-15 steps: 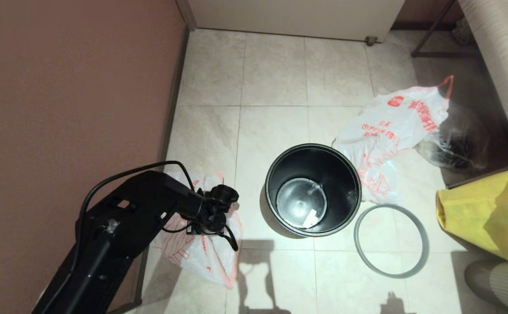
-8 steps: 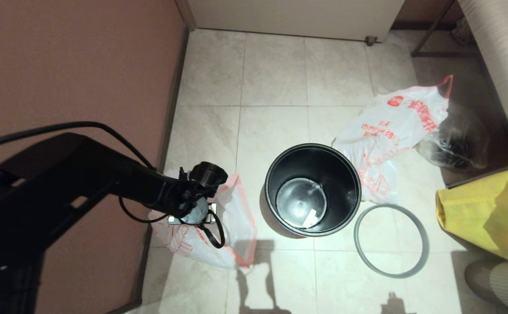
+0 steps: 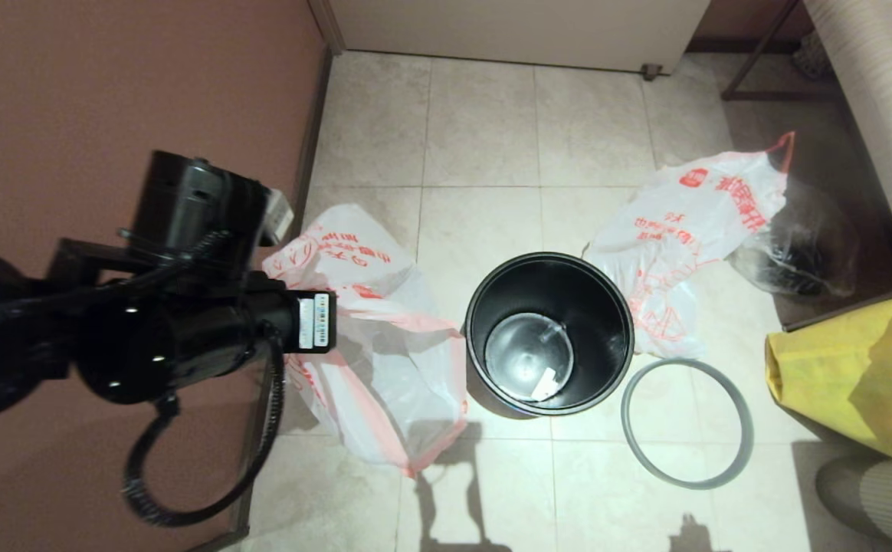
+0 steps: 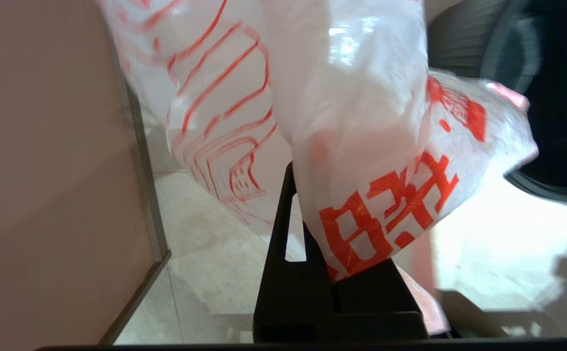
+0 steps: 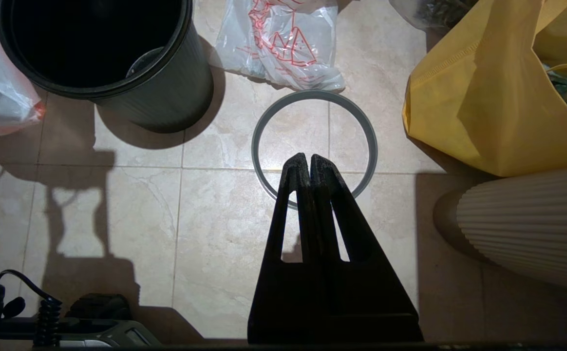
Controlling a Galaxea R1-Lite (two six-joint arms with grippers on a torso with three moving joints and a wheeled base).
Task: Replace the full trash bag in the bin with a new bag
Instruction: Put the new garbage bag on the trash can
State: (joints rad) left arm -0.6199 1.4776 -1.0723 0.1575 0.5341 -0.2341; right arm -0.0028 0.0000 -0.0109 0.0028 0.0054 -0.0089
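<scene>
The left gripper point(image 4: 312, 229) is clamped on the new bag point(image 3: 385, 360), which hangs beside the wall. The bin point(image 3: 549, 333) lies toward the robot's right, mouth upward, just beside the bag. The right gripper point(image 5: 309, 163) is pressed closed, empty.

A big yellow bag point(image 3: 860, 376) is seen at the right, on the tiled floor point(image 3: 484, 130). A clear bag with dark stuff point(image 3: 806, 245) is seen behind it, near cream-coloured furniture.

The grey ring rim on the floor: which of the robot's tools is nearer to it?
Right. The right tool hangs directly over the grey ring rim; the left tool holds the new bag to the left of the bin.
</scene>
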